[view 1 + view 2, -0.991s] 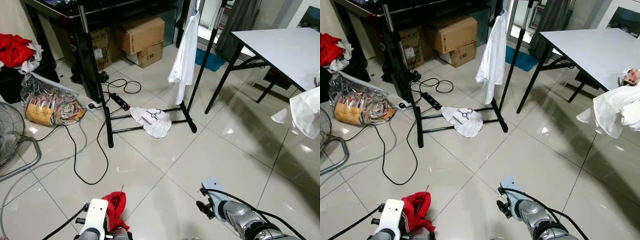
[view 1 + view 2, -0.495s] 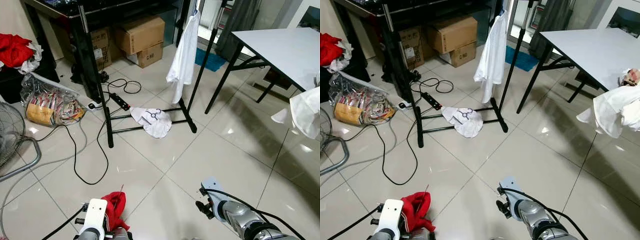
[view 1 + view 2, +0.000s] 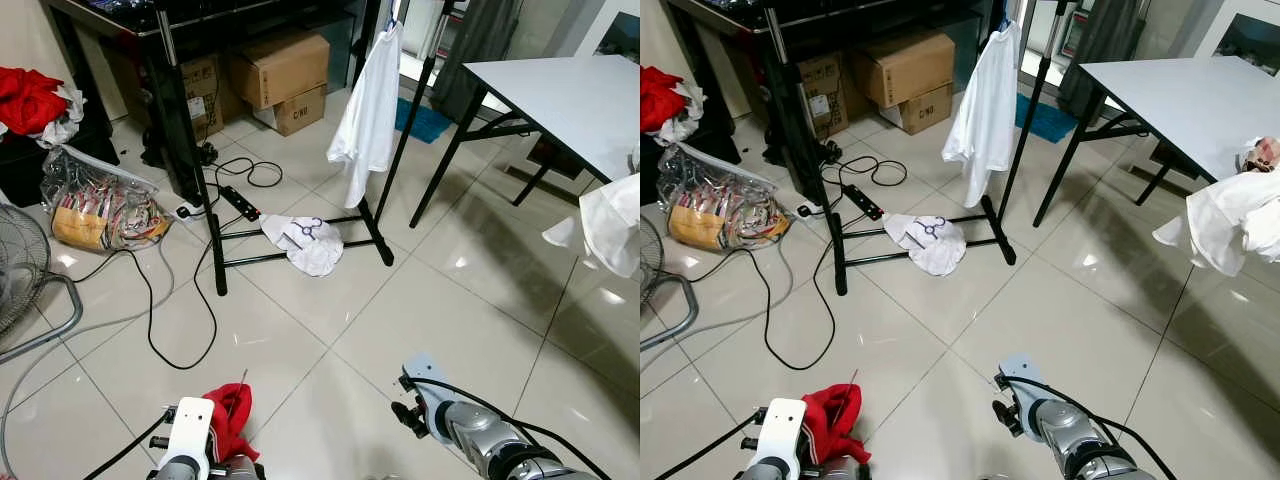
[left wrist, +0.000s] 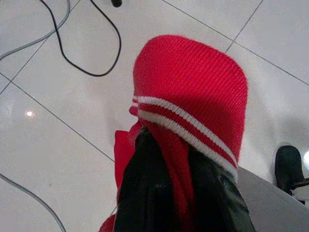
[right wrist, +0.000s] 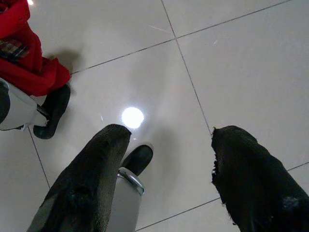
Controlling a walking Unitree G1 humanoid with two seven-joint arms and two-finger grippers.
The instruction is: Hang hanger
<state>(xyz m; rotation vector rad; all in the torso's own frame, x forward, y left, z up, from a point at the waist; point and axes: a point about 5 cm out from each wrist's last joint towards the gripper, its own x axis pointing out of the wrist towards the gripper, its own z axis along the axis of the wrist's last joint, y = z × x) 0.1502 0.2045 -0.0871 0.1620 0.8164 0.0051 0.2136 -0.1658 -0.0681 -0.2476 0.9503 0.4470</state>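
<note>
**Red knit in my left fingers, rack well ahead**

Left eye view: my left fingers (image 3: 232,440) sit low at my side, clamped on a red knit garment (image 3: 229,418) with a thin hanger wire poking up out of it. My right fingers (image 3: 405,415) hang low beside them over the tiled floor (image 3: 420,310). Well ahead of both stands the black clothes rack (image 3: 215,240), a white shirt (image 3: 367,110) hanging from it and a white cloth (image 3: 305,243) lying across its foot bar.

Left wrist view: my fingers (image 4: 145,193) pinch the red garment with its white stripes, which drapes forward over their tips.

Right wrist view: my fingers (image 5: 96,164) are spread apart, holding nothing, floor tiles beyond them.
</note>
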